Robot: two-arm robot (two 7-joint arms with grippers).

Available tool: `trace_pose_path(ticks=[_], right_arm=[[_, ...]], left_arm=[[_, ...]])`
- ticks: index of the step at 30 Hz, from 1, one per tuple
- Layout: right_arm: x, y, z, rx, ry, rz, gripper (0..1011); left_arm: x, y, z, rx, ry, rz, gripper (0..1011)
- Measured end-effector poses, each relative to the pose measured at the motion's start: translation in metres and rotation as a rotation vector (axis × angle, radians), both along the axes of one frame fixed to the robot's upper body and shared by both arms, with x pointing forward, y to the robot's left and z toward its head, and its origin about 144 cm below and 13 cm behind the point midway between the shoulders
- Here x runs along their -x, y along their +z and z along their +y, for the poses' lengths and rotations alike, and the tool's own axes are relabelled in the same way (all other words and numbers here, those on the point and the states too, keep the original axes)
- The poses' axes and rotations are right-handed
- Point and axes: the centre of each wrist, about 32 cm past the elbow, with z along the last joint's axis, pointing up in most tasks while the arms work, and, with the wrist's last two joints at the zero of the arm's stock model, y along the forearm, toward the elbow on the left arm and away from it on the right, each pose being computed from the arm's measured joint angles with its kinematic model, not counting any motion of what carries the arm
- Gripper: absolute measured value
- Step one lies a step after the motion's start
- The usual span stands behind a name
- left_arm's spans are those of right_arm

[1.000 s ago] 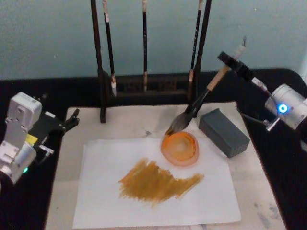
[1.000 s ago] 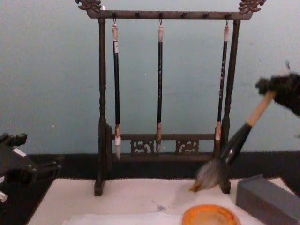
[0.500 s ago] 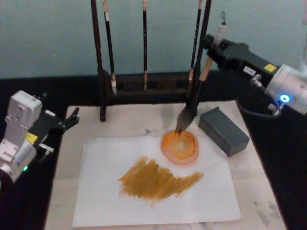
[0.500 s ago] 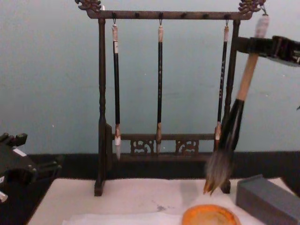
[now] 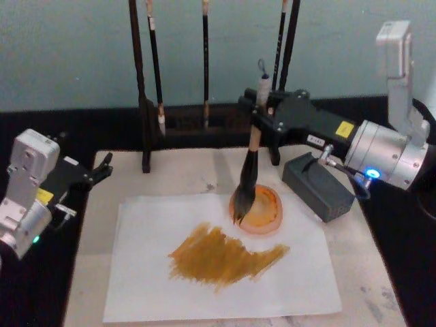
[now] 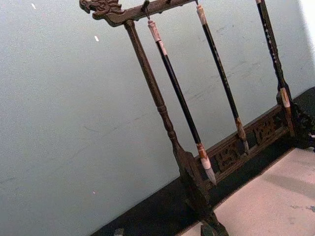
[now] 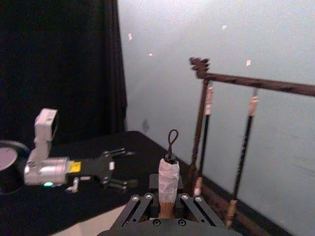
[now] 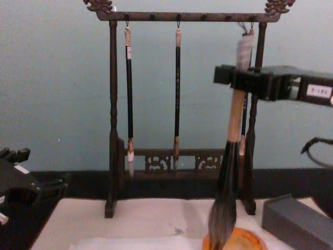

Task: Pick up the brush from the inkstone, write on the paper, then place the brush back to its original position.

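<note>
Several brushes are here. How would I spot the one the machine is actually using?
Find the tall dark wooden rack at the back, hung with thin dark brushes. Near its right post, the right claw holds the brush upright, tip at an orange dish. Unlike the hung ones, it is thick, with a pale bamboo handle and bushy grey bristles.

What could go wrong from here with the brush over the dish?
1. The brush hangs from the right gripper by its handle's top end, so it could swing or slip.
2. Its bristles sit at the dish's left rim beside the paper; a drip or drag could mark it.
3. The gripper looks close to the rack; lifting backward could knock it.
The left gripper is parked at the table's left.
</note>
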Motion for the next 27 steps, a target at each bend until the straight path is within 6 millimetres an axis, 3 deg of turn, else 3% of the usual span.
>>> trace_pose_path(ticks=[27], right_arm=[[0.025, -0.035, 0.042, 0.047, 0.156, 0.011, 153]], left_arm=[[0.000, 0.000, 0.000, 0.000, 0.000, 0.000, 1010]])
